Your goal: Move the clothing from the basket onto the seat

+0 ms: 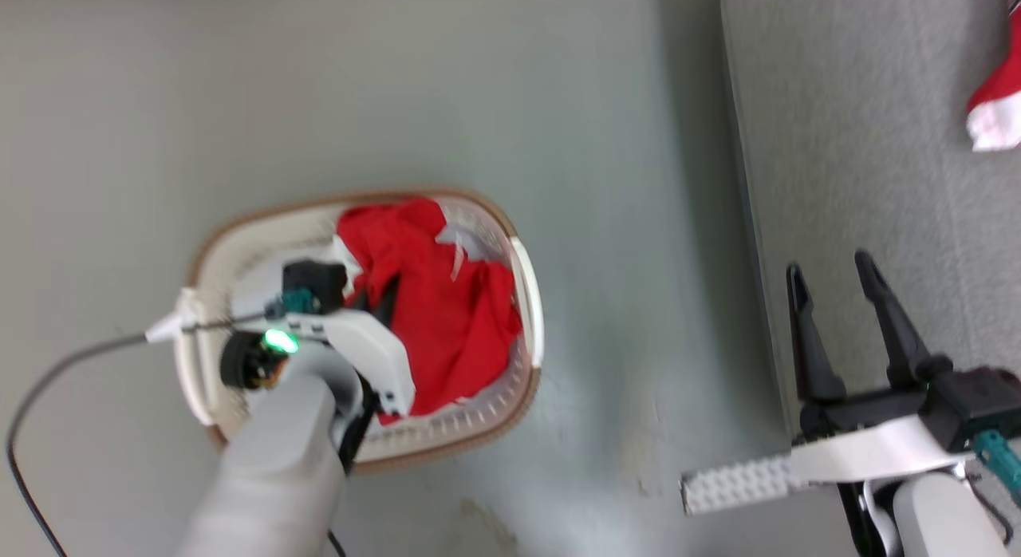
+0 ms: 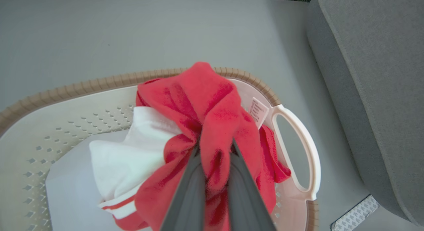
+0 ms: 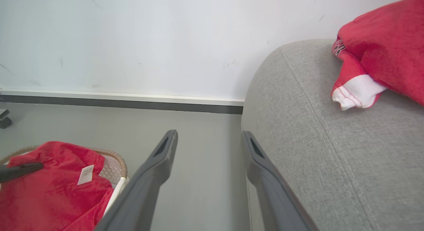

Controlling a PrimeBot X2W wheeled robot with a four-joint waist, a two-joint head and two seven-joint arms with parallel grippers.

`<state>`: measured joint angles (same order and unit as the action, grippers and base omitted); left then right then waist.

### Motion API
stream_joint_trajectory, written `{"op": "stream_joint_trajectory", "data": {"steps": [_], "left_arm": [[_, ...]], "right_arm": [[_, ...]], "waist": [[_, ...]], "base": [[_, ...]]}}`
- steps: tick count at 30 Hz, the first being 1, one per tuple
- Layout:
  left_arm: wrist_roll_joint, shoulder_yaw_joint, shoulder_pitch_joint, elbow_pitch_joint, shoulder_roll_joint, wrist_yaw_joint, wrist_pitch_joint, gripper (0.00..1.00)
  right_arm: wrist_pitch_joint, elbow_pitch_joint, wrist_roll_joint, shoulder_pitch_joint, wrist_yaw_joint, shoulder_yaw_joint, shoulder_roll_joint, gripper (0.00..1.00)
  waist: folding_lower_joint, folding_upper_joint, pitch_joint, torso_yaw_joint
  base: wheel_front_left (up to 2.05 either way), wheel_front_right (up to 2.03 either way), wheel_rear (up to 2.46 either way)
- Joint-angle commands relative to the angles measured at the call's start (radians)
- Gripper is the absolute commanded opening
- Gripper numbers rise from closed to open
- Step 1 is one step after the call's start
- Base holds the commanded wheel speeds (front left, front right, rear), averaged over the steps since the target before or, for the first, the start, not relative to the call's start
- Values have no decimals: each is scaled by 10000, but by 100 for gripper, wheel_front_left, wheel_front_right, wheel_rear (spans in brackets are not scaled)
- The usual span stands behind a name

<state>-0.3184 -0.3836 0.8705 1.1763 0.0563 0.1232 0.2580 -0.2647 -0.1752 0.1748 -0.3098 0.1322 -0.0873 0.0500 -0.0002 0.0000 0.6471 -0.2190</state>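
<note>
Head view, left to right. A black cable [image 1: 48, 381] hangs above the grey floor [image 1: 399, 86] and runs toward the left arm.

The basket [image 1: 263, 211] stands on the floor: oval, white perforated wall, brown rim, white handles. The left tool [image 2: 215, 145] reaches down into it, jaws closed on a bunched fold of the red clothing [image 1: 447, 318], with fabric pinched between both fingers.

The clothing fills the right half of the basket. It is crumpled and bright red, with a white panel [image 2: 132, 151], a red-striped white cuff and a small white label [image 2: 258, 112] near the handle. A pale flat cloth [image 2: 69, 188] lies on the basket bottom beneath it.

Bare floor separates the basket from the sofa [image 1: 861, 142].

The right tool [image 1: 829, 266] hangs at the sofa's edge, jaws wide apart, nothing between them. The sofa is light grey fabric with a rounded edge. A second red garment [image 1: 997, 102] with a white cuff lies on the sofa, well apart from the right tool.

A white wall [image 3: 132, 42] stands behind.
</note>
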Motion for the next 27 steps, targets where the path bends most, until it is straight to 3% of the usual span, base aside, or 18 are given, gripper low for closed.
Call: {"op": "stream_joint_trajectory", "data": {"steps": [1, 14, 27], "left_arm": [[-142, -52, -382, -181, -15, 32, 65, 0], [-828, -170, -3020, -2994, -43, -79, 72, 0], [-1131, 444, -5787, -5471, 640, -585, 52, 0]], "right_arm": [[6, -75, -81, 256, -29, 72, 11, 100], [8, -113, -417, 1737, -29, 642, 183, 100], [7, -288, -457, 3148, -29, 424, 238, 100]], "waist": [[2, 0, -1175, 511], [2, 0, -4117, 1310], [2, 0, -6574, 1431]], "base": [[0, 0, 0], [0, 0, 0], [0, 0, 0]]}}
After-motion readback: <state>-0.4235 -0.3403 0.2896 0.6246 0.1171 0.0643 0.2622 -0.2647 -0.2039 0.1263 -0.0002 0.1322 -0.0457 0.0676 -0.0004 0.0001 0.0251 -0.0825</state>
